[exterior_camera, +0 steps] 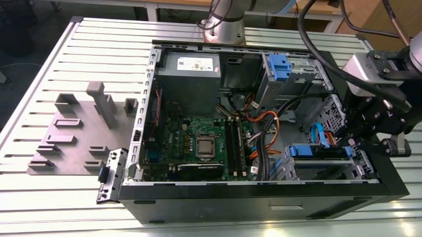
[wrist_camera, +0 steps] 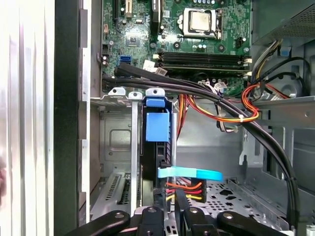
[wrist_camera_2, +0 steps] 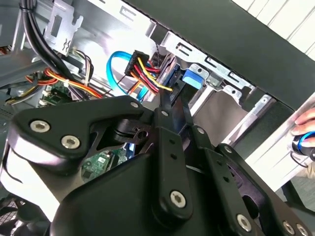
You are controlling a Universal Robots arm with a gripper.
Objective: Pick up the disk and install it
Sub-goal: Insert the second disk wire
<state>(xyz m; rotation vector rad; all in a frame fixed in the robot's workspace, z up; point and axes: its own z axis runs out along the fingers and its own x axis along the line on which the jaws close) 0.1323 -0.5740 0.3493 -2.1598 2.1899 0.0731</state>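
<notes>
While our gripper [wrist_camera: 170, 216] pinches the disk [wrist_camera: 156, 147] edge-on, its slim jaws nearly closed, inside the drive bay [wrist_camera: 115, 98] beside the motherboard [wrist_camera: 197, 34], we should press straight, keeping cables clear.

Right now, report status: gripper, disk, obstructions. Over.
Gripper low over drive bay. Disk on edge in bay slot, cables not plugged in. Black cable bundle crosses nearby.
</notes>
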